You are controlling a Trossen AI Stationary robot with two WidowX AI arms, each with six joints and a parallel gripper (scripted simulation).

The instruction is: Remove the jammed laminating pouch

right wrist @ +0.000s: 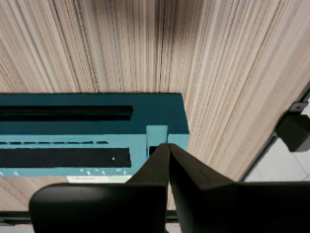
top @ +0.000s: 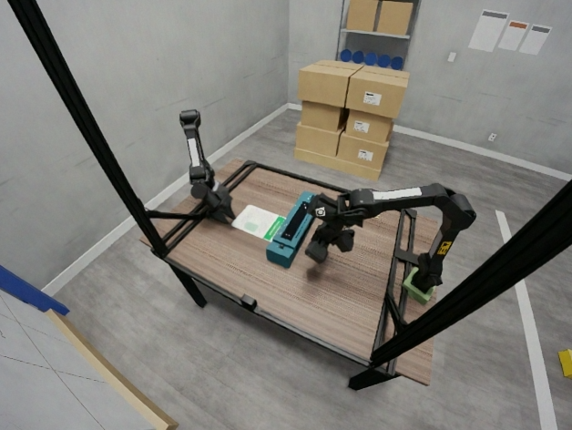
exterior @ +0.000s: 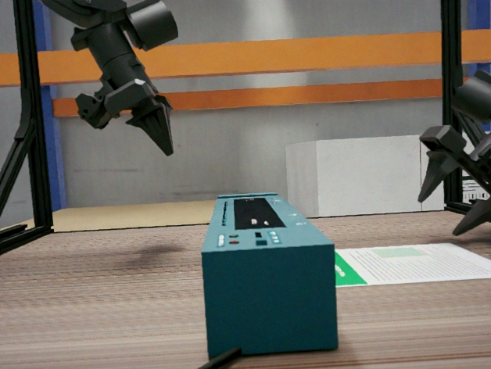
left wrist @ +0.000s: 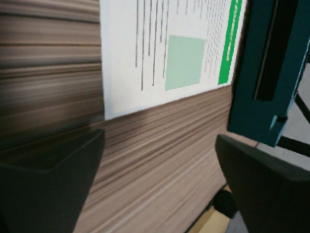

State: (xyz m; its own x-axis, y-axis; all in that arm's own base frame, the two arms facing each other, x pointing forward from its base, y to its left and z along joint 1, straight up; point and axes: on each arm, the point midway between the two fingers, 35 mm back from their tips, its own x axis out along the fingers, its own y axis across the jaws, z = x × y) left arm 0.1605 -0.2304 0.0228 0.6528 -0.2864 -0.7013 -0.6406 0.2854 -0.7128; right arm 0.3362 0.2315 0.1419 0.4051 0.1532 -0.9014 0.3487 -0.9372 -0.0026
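Observation:
The teal laminator stands upright on the table. A lighter teal key is at one end of its top. The white pouch lies flat on the table, its green band side close beside the laminator. I cannot tell whether they touch. My left gripper is open and empty, low by the pouch's outer edge. My right gripper is shut and empty, held above the table and higher than the laminator, on the side opposite the pouch.
A short black piece lies by the laminator's end; I cannot tell if it is the cord. A black frame borders the table, with a small black block on its edge. A green block is at the right arm's base.

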